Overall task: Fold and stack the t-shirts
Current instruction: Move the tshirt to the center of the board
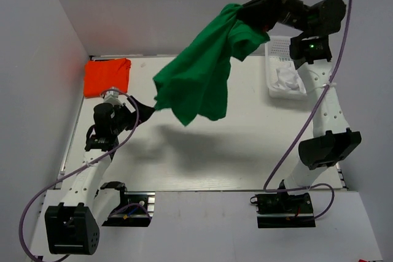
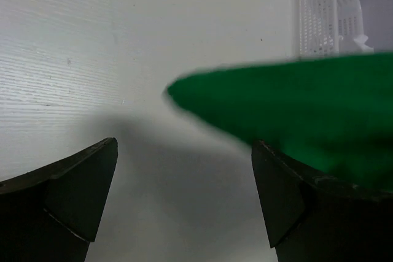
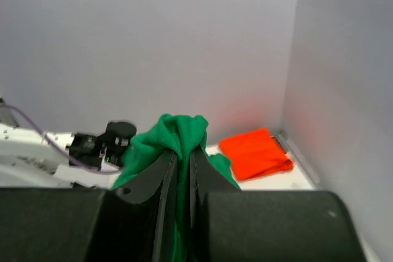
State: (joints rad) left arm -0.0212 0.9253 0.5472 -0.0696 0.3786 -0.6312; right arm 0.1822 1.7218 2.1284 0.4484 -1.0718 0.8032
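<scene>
The bright green t-shirt (image 1: pixel 199 78) hangs in the air over the middle of the table. My right gripper (image 1: pixel 250 11) is shut on its top edge and holds it high at the back right. In the right wrist view the green cloth (image 3: pixel 178 133) bunches between the closed fingers. My left gripper (image 1: pixel 142 104) is open and low over the table, just left of the shirt's lower corner. In the left wrist view that corner (image 2: pixel 295 105) is blurred above the right finger, and nothing is between the fingers. The orange-red t-shirt (image 1: pixel 107 76) lies folded at the back left and shows in the right wrist view (image 3: pixel 255 153).
A white plastic mesh basket (image 1: pixel 284 84) with white cloth in it stands at the back right; it also shows in the left wrist view (image 2: pixel 331 13). Grey walls close in the table on the left, back and right.
</scene>
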